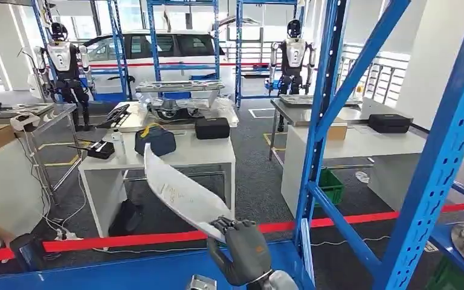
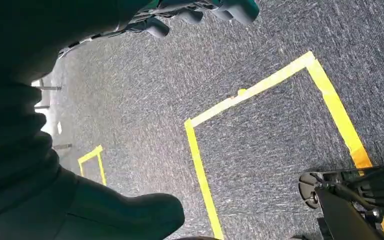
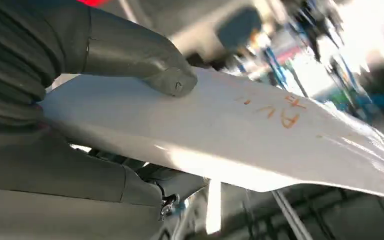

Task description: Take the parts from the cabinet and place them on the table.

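1. The right hand [image 1: 241, 241] is sitting at 6 o'clock in the head view, gripping one end of a long, curved white part [image 1: 181, 193].
2. The part is rising from the hand toward 11 o'clock, held in the air in front of the white counter [image 1: 211, 156] across the red floor line [image 1: 127, 240].
3. In the right wrist view, the thumb [image 3: 145, 62] is pressing on the part's [image 3: 240, 135] pale top face while the darker fingers [image 3: 150, 172] are curling under it; orange marks are showing on that face.
4. The blue cabinet [image 1: 332, 121] frame is standing at 3 o'clock, just beside the hand, its uprights and diagonal brace crossing the view.
5. The left hand [image 2: 200, 10] is hanging over grey carpet [image 2: 260, 145] marked with yellow tape [image 2: 200, 165]; I cannot tell whether it is open or closed.
6. On the counter, a dark blue bag [image 1: 155, 140] and a black case [image 1: 212, 128] are resting near each other.
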Available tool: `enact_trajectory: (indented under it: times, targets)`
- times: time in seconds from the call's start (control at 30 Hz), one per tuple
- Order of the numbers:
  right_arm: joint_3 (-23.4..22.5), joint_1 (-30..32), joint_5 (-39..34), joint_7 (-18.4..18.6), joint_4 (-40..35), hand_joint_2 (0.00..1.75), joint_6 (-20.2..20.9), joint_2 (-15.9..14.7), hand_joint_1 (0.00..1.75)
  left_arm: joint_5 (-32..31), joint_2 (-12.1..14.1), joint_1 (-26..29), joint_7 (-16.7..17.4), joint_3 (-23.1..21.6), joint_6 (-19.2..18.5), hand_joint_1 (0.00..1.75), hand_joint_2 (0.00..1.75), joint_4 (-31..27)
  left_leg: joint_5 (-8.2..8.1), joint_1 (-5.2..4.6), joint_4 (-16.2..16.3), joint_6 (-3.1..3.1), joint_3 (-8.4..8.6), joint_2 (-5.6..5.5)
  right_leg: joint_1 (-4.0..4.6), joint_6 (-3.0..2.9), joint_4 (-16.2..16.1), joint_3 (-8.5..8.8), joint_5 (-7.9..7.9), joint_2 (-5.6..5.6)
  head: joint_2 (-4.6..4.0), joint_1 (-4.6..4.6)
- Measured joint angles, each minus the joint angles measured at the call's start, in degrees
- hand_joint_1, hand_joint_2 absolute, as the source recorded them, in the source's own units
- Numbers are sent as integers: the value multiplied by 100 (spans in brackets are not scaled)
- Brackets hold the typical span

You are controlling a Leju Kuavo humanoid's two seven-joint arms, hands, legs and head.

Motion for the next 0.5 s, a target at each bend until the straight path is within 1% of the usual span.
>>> enact_trajectory:
  times: [0.03,0.07,0.1,0.13,0.17,0.2,0.23,0.27,0.3,0.33,0.37,0.4,0.47,0.5]
  targets:
    - [-76,-1,-22,-61,-131,175,8,0,175,0,0,-14,0,0,0,0,175,0,15,3,-24,30,6,14,12,9,242,-129,-183,-3,0,4]
    - [-125,6,-31,-103,-230,175,31,0,175,2,4,-24,0,0,0,0,175,-2,18,4,-23,33,-4,22,4,18,622,-319,-411,-2,0,9]
    - [-164,49,-41,-155,-309,175,41,-2,175,4,4,-28,6,0,0,0,175,-2,18,4,-22,33,-14,29,-17,35,1158,-581,-674,-2,0,11]
    - [-182,98,-52,-173,-353,175,46,-2,175,2,7,-28,18,0,0,0,175,0,24,4,-17,25,-30,40,-31,51,1612,-813,-845,-2,0,15]
    - [-195,136,-63,-184,-390,175,52,-13,175,-24,9,-28,46,0,-13,0,175,0,33,8,-2,11,-51,43,-49,66,1829,-939,-861,-3,0,15]
    - [-206,172,-64,-188,-439,175,55,-26,175,-85,9,-32,78,0,-57,0,175,0,46,19,19,-11,-80,42,-74,81,1739,-916,-721,-4,0,15]
    - [-210,194,-55,-175,-484,175,55,-39,175,-138,9,-38,109,0,-90,0,175,0,57,34,51,-30,-112,41,-99,98,1427,-777,-507,-4,0,17]
    - [-215,213,-44,-147,-552,175,52,-52,175,-197,7,-50,136,0,-125,0,175,0,66,64,107,-67,-164,36,-126,117,855,-510,-214,-6,0,15]
    - [-223,232,-26,-123,-623,175,46,-72,175,-238,9,-67,157,-2,-159,0,175,-2,63,83,181,-118,-224,25,-156,153,328,-242,-5,-6,0,17]
    - [-228,273,-13,-114,-676,175,39,-87,175,-271,39,-83,175,-2,-170,0,175,-13,78,67,224,-177,-255,9,-133,161,372,-305,-55,-9,0,17]
    - [-232,316,9,-103,-741,175,39,-98,175,-277,46,-97,181,-4,-177,0,175,-17,59,52,287,-235,-286,1,-131,85,326,-374,27,19,0,31]
    - [-239,356,13,-90,-785,175,37,-114,175,-284,46,-105,181,-4,-179,0,175,-17,79,55,246,-282,-283,3,-115,25,355,-402,25,18,0,-16]
    - [-241,379,18,-88,-853,175,35,-125,175,-304,50,-105,184,-7,-179,0,175,-17,178,76,159,-368,-283,4,-98,-87,371,-456,102,15,0,-4]
    - [-241,381,22,-77,-881,175,33,-127,175,-317,53,-102,184,-7,-181,0,175,-15,159,91,180,-400,-350,15,-128,-149,348,-501,181,-1,0,-7]
